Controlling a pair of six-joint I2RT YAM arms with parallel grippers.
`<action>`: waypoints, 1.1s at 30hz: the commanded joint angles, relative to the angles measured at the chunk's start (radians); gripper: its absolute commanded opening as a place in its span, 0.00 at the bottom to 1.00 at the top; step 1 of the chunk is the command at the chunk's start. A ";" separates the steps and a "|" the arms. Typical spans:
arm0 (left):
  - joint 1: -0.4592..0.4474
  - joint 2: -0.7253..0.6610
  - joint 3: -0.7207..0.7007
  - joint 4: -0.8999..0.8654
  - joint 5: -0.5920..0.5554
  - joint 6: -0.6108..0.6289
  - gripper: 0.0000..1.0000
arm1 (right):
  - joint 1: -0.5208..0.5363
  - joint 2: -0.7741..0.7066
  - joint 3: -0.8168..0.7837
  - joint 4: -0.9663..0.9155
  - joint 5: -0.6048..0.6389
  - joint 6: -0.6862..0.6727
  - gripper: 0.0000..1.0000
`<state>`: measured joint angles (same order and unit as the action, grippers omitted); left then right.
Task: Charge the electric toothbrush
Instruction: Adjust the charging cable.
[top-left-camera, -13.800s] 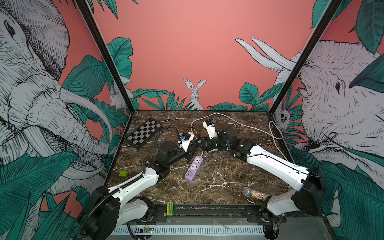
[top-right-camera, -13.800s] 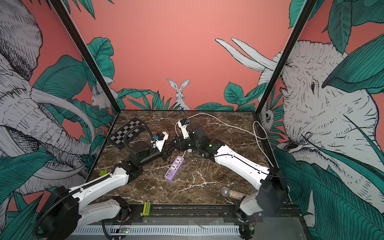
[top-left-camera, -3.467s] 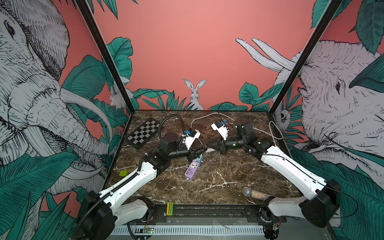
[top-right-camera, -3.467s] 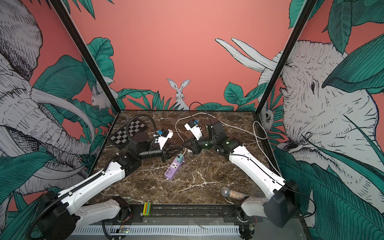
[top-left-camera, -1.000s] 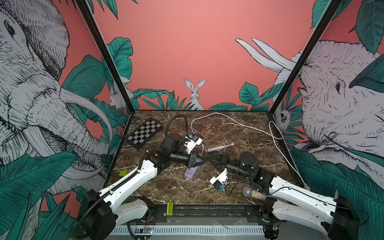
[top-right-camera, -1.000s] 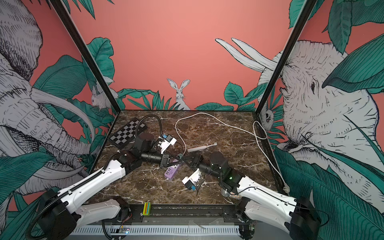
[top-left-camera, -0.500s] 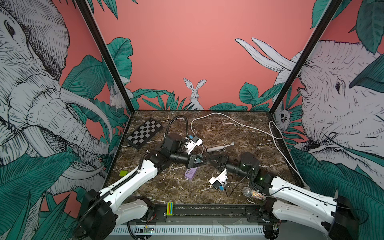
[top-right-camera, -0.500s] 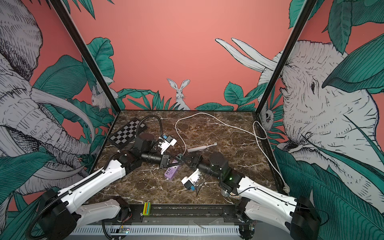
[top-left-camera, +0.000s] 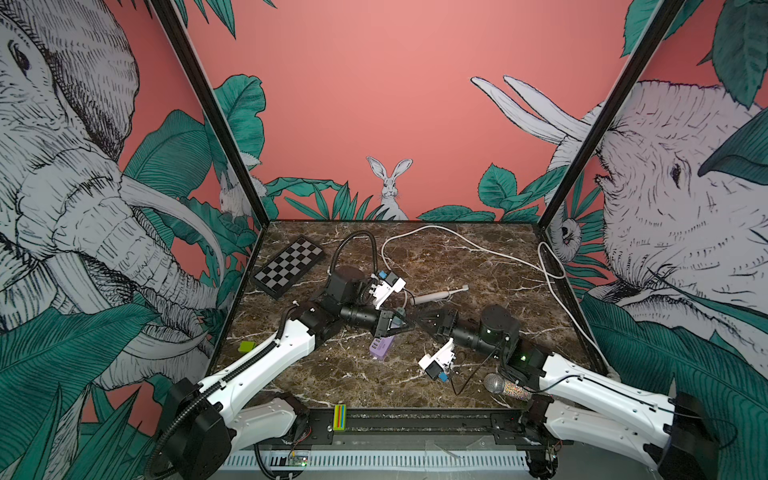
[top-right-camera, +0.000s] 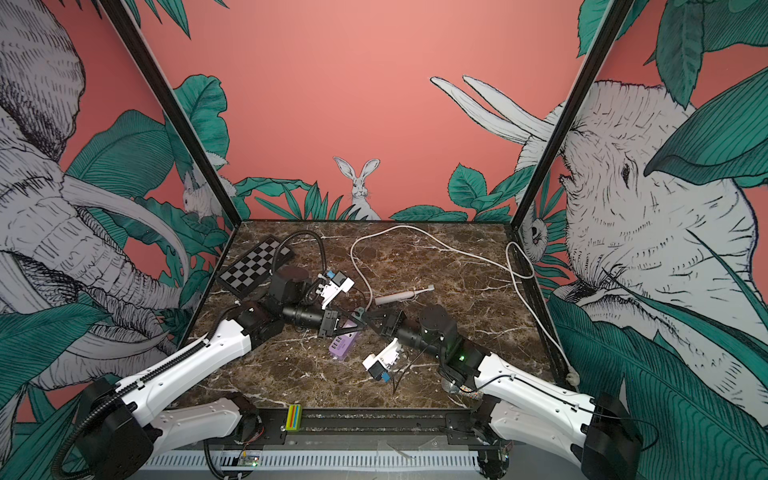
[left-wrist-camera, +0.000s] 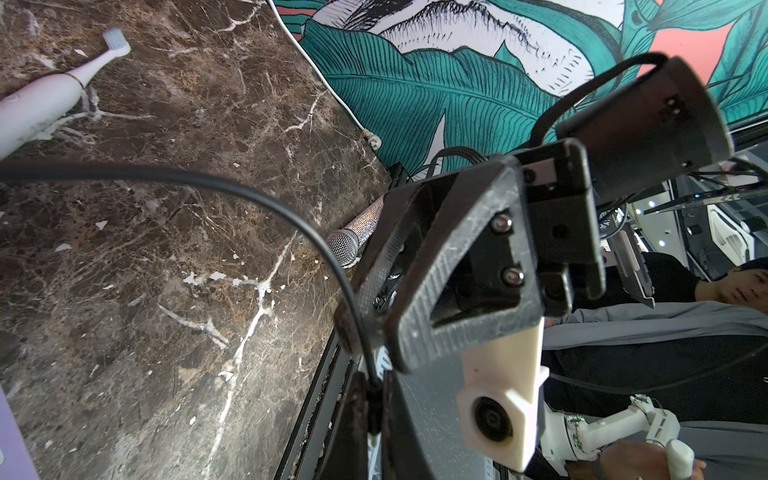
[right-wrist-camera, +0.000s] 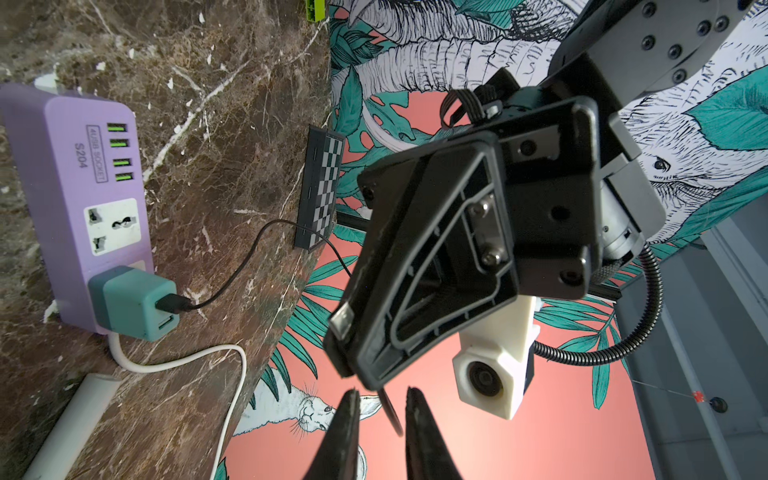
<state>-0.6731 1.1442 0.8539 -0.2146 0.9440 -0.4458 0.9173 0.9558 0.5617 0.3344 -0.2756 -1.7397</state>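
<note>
Electric toothbrush (top-left-camera: 438, 294) lies flat on the marble table (top-left-camera: 478, 291) in both top views. It sits just behind the two grippers, bristle head toward the robot's right, handle end near the white power cord (top-left-camera: 478, 245). Neither gripper touches it. Left gripper (top-left-camera: 405, 326) and right gripper (top-left-camera: 420, 321) meet tip to tip close above the far end of the purple power strip (top-left-camera: 381, 348). Chessboard (top-left-camera: 289, 266) is back left and a green block (top-left-camera: 247, 345) sits at the left edge. Glitter microphone (top-left-camera: 505, 384) is front right, partly under the right arm.

Left wrist view: the left gripper's fingers (left-wrist-camera: 357, 424) are pressed together on a thin black cable (left-wrist-camera: 208, 183). The cable arcs in over the table and passes the right gripper's tips. Toothbrush (left-wrist-camera: 45, 99) rests on the marble, well apart from the pinch point.

Right wrist view: the right gripper (right-wrist-camera: 381, 392) has its fingers narrowly apart. A short stretch of the black cable hangs in the gap with background visible on both sides, so it isn't clamped there. The cable's other end is plugged into a teal USB charger (right-wrist-camera: 133, 301) seated in the power strip (right-wrist-camera: 79, 187). The white cord leaves the strip right beside the charger.
</note>
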 joint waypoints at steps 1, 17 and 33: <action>-0.005 0.000 0.012 0.019 0.034 -0.008 0.00 | 0.014 0.010 0.012 0.026 0.004 0.002 0.21; -0.008 0.020 0.076 -0.037 0.061 0.003 0.36 | 0.028 0.006 0.003 0.028 0.029 0.076 0.00; 0.165 -0.095 0.184 -0.047 -0.190 0.550 0.33 | -0.062 -0.006 0.161 -0.124 0.032 1.425 0.00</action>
<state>-0.5098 1.0561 1.0279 -0.2089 0.8703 -0.1581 0.8913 0.9405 0.6640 0.2276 -0.1936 -0.6952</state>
